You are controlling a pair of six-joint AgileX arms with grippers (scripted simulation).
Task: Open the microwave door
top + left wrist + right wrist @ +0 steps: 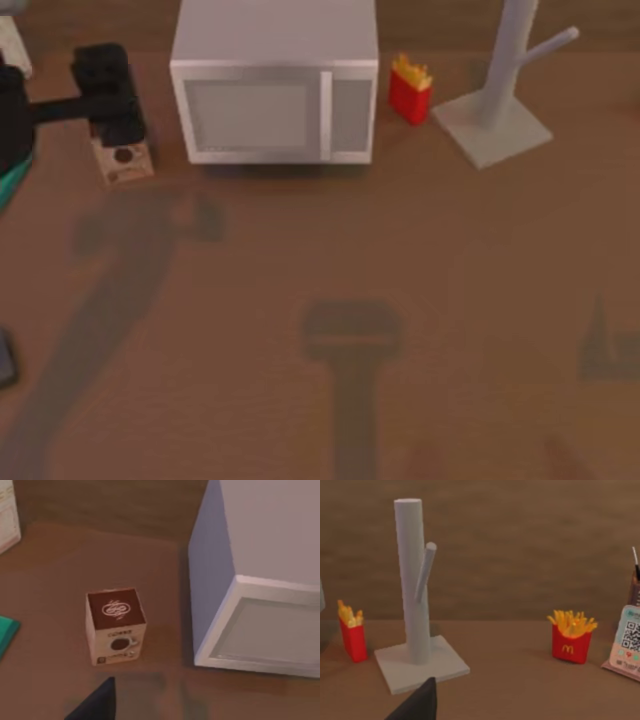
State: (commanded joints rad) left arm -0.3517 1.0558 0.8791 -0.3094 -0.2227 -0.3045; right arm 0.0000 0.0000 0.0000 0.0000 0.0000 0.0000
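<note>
On the brown wooden table [300, 300], against its far edge, I log the microwave [275, 60], its microwave door [255, 115] shut flat, the pale handle beside the grey control panel. Left of the microwave: a small coffee-print box [116, 626] on the table, my left gripper [105, 90] above it, dark; whether its fingers are parted I cannot tell. Right of the microwave: a red fries carton [410, 90], then a white branched stand [495, 115]. Right arm out of the top view; grip unknown. A brown plank wall [520, 540] lies behind.
</note>
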